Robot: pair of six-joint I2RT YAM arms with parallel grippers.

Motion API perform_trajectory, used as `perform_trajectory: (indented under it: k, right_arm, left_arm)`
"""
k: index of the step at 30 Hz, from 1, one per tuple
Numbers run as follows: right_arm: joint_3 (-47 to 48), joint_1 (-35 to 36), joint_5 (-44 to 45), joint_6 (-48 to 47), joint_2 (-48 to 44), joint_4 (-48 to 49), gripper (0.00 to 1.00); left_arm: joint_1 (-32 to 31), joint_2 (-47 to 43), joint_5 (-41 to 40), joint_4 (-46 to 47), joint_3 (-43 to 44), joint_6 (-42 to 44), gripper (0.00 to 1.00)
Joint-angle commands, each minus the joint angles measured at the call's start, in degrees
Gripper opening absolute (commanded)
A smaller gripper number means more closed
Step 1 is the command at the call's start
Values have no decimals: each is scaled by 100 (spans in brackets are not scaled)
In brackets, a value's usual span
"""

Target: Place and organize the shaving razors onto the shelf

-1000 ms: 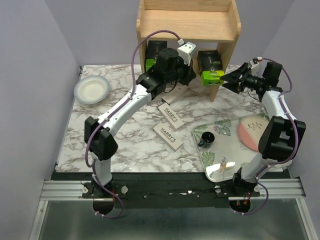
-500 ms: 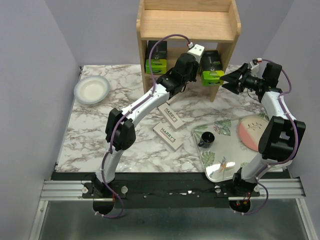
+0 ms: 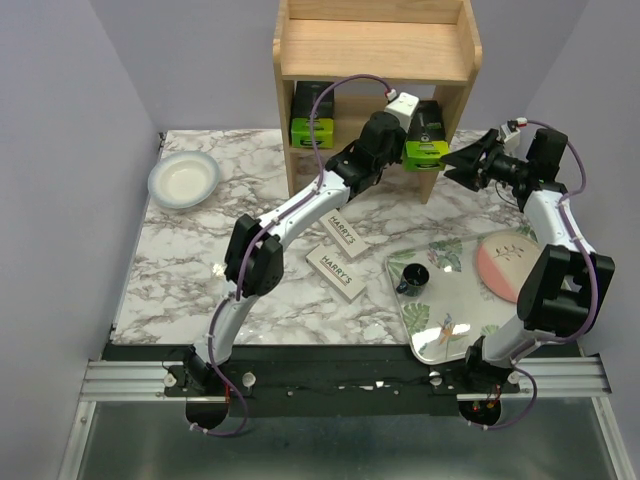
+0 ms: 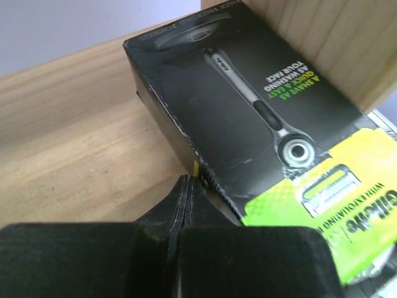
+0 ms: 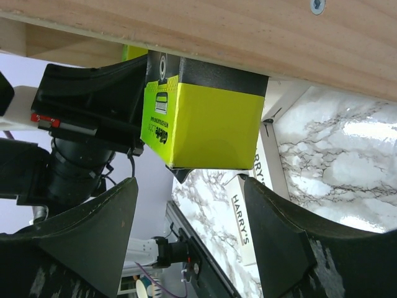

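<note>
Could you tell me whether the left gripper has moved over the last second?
Yes. The left gripper has swung right across the front of the shelf, reaching the right-hand black-and-lime pack.

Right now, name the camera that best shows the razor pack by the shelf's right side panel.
Left wrist: the razor pack fills the frame, printed face readable. Right wrist shows mostly its lime end; top external shows it small.

Plain lavender-grey walls [image 3: 60, 120] enclose a white marble-patterned tabletop [image 3: 190, 280] (grey veins throughout), evenly lit, with an aluminium rail [image 3: 130, 378] along its near edge.
</note>
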Motion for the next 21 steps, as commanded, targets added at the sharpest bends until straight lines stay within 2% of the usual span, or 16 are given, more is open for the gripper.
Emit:
perform_trajectory:
  k: [1, 9, 13, 16, 17, 19, 20, 21]
  right_arm:
    - [-60, 59, 43, -52, -169, 106, 77]
    - [-191, 77, 25, -368, -520, -192, 77]
    - [-420, 77, 34, -579, -837, -342, 77]
    - [-552, 68, 192, -597, -1012, -517, 77]
    - [-569, 77, 192, -641, -1057, -544, 77]
    - [-604, 86, 192, -948, -1188, -666, 74]
    - [-622, 103, 236, -1036, -1232, -684, 69]
    - [-666, 164, 280, -1237, -1268, -754, 53]
  left_arm:
    - [-40, 149, 105, 458, 304, 74, 0]
    - [144, 132, 324, 748, 234, 171, 2]
    - [241, -315, 183, 222, -81, 127, 7]
    - [312, -1359, 429, 587, -1476, 539, 8]
    - [312, -1710, 447, 781, -2455, 662, 8]
    - [312, -2713, 769, 1159, -3287, 1057, 8]
    - [312, -3012, 964, 1205, -3943, 1172, 9]
    - [303, -3589, 1183, 1222, -4254, 1260, 9]
